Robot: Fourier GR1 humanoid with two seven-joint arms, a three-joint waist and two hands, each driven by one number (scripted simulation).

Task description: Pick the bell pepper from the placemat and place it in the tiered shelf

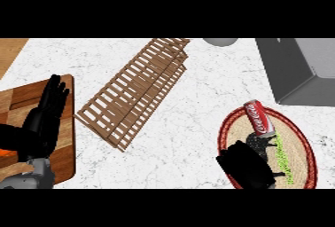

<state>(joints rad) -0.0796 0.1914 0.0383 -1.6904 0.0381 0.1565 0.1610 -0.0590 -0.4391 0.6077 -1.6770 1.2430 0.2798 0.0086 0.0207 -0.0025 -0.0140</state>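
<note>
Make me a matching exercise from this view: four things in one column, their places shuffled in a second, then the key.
Things:
1. soda can
2. tiered shelf
3. left hand
4. bell pepper

Places:
A. over the wooden board, at the view's left
B. on the placemat, close beside the right hand
C. at the placemat's far edge
D. on the white counter, mid-view

Pairs: 1-C, 2-D, 3-A, 4-B.

A kitchen: white marble counter (196, 133), wooden cutting board (16, 104) at nine o'clock, woven placemat (306, 150) at four.
</note>
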